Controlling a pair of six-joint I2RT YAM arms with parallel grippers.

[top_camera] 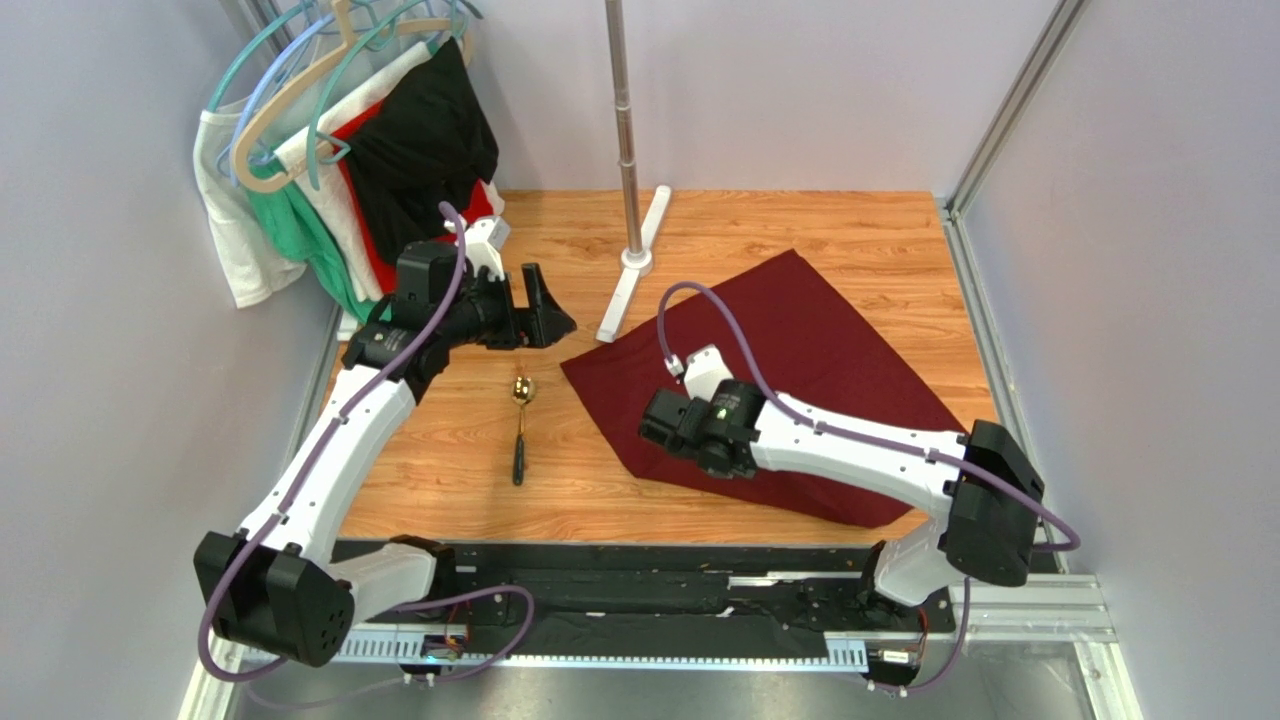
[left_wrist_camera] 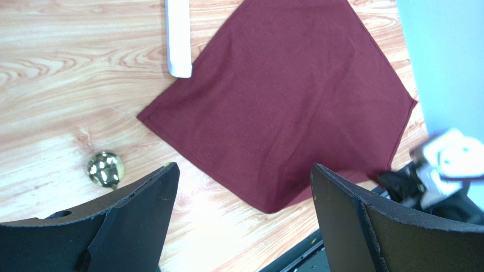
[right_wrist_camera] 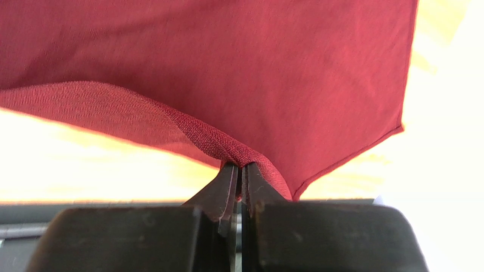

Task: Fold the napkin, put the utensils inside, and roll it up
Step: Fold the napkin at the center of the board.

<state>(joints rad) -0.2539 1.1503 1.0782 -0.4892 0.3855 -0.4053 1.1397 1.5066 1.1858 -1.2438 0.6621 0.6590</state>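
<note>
The dark maroon napkin [top_camera: 781,368] lies spread flat on the wooden table, right of centre; it also shows in the left wrist view [left_wrist_camera: 284,96] and the right wrist view [right_wrist_camera: 255,68]. My right gripper [top_camera: 672,425] is shut on the napkin's near left edge, and the cloth bunches at its fingertips [right_wrist_camera: 240,167]. The spoon [top_camera: 520,425] lies left of the napkin, gold bowl far, dark handle near; its bowl shows in the left wrist view [left_wrist_camera: 105,169]. My left gripper [top_camera: 544,308] is open and empty, held above the table beyond the spoon.
Garments on hangers [top_camera: 361,150] hang at the back left. A metal pole [top_camera: 621,90] on a white base [top_camera: 631,270] stands at the back centre, near the napkin's left corner. A metal frame post [top_camera: 1007,105] edges the right side.
</note>
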